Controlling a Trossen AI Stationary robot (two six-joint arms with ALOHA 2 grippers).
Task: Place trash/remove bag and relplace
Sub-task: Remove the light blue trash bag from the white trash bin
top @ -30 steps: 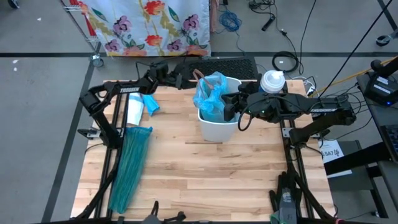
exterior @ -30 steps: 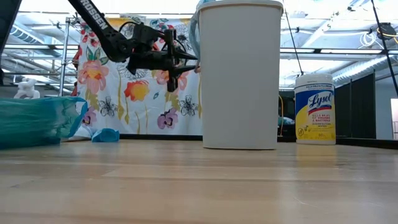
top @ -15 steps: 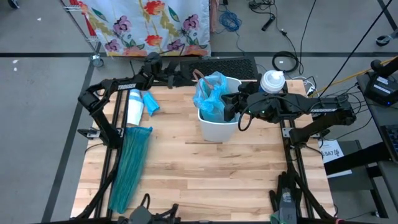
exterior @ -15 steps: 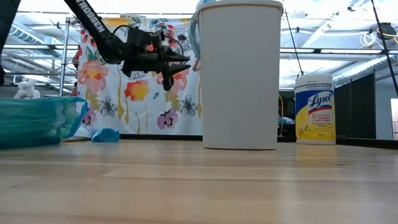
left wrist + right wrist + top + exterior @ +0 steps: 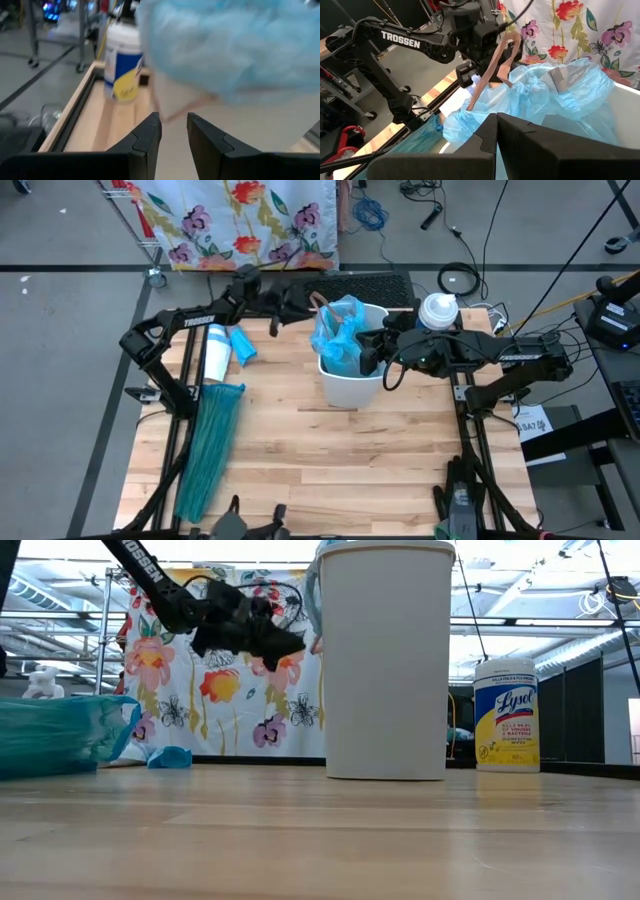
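Two grippers: one working, one anchoring.
Left gripper (image 5: pixel 300 308): raised just beside the bin's (image 5: pixel 352 385) far-left rim, fingers (image 5: pixel 148 134) slightly parted, holding nothing.
Right gripper (image 5: pixel 366 352): fingers pressed together at the bin's right rim, against the blue bag (image 5: pixel 338 330).
Blue bag: bunched in the bin, spilling over its rim.
Teal bag (image 5: pixel 208 445): flat on the table's left side.

A floral curtain (image 5: pixel 240 220) hangs behind the wooden table (image 5: pixel 330 460), cables (image 5: pixel 372 213) strewn on grey floor.
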